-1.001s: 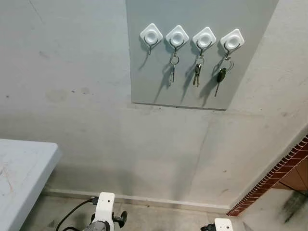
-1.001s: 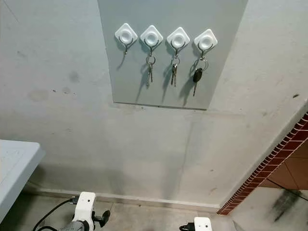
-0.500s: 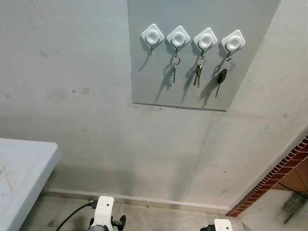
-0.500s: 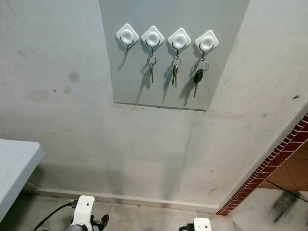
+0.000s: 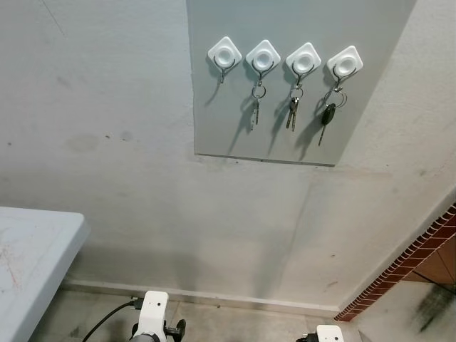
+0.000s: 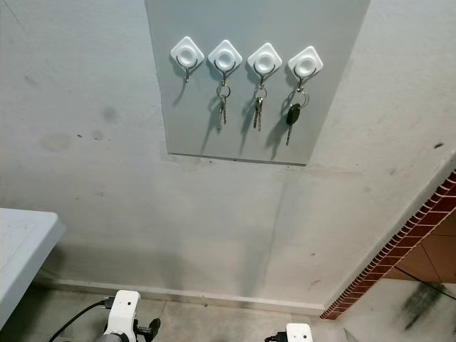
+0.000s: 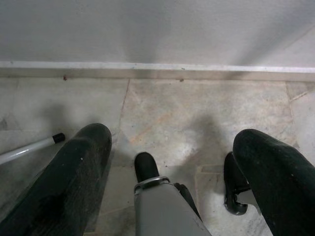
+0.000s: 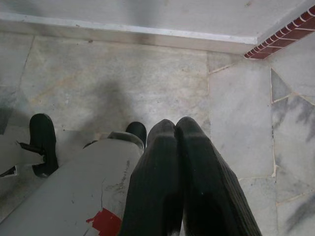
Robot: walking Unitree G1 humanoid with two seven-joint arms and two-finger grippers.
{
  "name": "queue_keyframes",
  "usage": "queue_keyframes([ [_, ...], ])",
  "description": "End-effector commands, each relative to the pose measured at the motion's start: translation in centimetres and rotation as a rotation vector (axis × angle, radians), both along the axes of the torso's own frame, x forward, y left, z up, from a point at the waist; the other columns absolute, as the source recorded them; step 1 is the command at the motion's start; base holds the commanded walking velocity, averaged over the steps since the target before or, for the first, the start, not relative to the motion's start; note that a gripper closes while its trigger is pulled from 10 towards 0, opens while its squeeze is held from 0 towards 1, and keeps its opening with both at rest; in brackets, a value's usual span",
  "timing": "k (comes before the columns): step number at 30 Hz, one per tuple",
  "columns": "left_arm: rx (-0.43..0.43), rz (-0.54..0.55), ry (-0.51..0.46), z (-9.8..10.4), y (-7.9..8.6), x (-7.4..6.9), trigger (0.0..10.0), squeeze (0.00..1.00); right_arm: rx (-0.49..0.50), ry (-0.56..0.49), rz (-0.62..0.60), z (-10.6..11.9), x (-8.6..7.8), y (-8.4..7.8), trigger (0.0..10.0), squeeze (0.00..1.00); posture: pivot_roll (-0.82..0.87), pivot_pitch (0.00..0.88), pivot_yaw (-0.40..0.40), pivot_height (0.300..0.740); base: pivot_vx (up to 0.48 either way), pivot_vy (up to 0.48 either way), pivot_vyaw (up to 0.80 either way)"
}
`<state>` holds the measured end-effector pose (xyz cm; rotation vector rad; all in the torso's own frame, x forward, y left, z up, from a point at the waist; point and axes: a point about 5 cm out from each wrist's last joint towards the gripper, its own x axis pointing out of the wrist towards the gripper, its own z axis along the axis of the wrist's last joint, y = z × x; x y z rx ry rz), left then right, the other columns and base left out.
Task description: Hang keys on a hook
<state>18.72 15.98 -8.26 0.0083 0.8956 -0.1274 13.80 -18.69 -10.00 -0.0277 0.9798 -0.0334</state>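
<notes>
three of the four white hooks (image 5: 304,59) carry keys (image 5: 292,111); the far-left hook (image 5: 224,53) is bare. left gripper (image 7: 172,162) fingers apart, right gripper (image 8: 184,162) fingers together, both low and empty.

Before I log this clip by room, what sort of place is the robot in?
Probably a home entryway or utility corner. A grey wall board carries four white hooks, three with keys. The wall is bare plaster, the floor stone tile, with a white table at the robot's left.

4 hooks (image 5: 283,59), 3 key sets (image 5: 292,108), 1 panel (image 5: 235,128), 1 table (image 5: 28,249).
</notes>
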Motion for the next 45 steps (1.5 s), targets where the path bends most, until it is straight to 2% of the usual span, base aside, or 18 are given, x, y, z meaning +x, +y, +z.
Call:
queue_keyframes([
  [1,0.013,0.002,0.01,-0.06,0.26,-0.1,10.0,0.0,0.002,0.005,0.003,-0.02,0.01,0.04,10.0,0.0,-0.04,0.0,-0.027,0.74,0.0,0.0,0.0],
  [45,0.013,0.004,0.004,0.1,0.25,0.26,10.0,0.0,0.009,-0.003,-0.003,0.09,0.42,0.28,10.0,0.0,-0.04,0.0,-0.026,0.74,0.0,0.0,0.0],
])
